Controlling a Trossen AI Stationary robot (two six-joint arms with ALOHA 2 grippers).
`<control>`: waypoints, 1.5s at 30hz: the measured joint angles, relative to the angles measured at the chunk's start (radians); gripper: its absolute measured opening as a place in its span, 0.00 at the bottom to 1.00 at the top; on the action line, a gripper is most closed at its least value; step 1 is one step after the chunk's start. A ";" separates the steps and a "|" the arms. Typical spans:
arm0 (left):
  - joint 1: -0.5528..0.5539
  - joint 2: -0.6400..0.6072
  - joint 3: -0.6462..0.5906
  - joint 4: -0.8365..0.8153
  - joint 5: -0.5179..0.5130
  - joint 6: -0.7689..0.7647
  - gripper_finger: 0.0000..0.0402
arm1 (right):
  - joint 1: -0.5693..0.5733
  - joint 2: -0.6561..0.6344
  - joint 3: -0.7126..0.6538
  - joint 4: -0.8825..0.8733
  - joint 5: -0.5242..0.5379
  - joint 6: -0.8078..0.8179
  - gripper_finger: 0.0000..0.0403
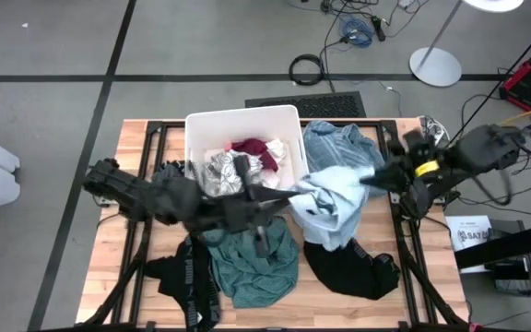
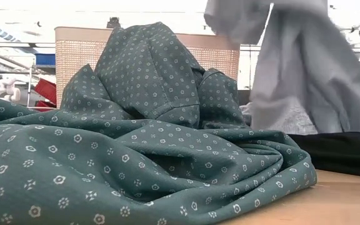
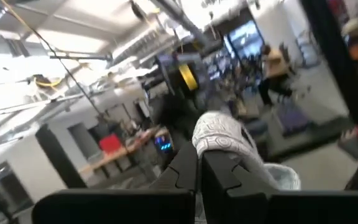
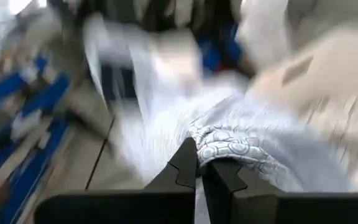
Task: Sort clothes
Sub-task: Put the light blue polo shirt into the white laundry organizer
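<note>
**2 grippers stretch 1 pale shirt above the table**

The light blue garment (image 1: 335, 198) hangs between the left gripper (image 1: 293, 194) and right gripper (image 1: 376, 175), each clamped shut on an end, its long axis running across the table beside the white bin (image 1: 192, 138).

A light blue garment (image 1: 335, 198) hangs lifted above the bench. A teal dotted garment (image 1: 256, 263) lies crumpled at the front, black ones (image 1: 350, 269) beside it; dark red (image 1: 258, 148) and, seemingly, white-grey patterned (image 1: 221, 169) pieces sit in the bin.

"PUMA", apparently, on black garment (image 1: 190, 277)
</note>
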 joint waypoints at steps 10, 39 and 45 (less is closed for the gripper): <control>-0.089 -0.010 0.175 -0.028 0.013 0.020 0.01 | 0.049 0.046 -0.001 -0.165 -0.047 -0.130 0.28; 0.044 0.068 0.203 -0.018 -0.521 -0.323 0.02 | -0.071 0.342 -0.001 0.264 -0.082 -0.001 0.52; 0.044 0.071 0.203 -0.024 -0.521 -0.319 0.03 | -0.138 0.389 -0.002 0.332 -0.042 -0.078 0.52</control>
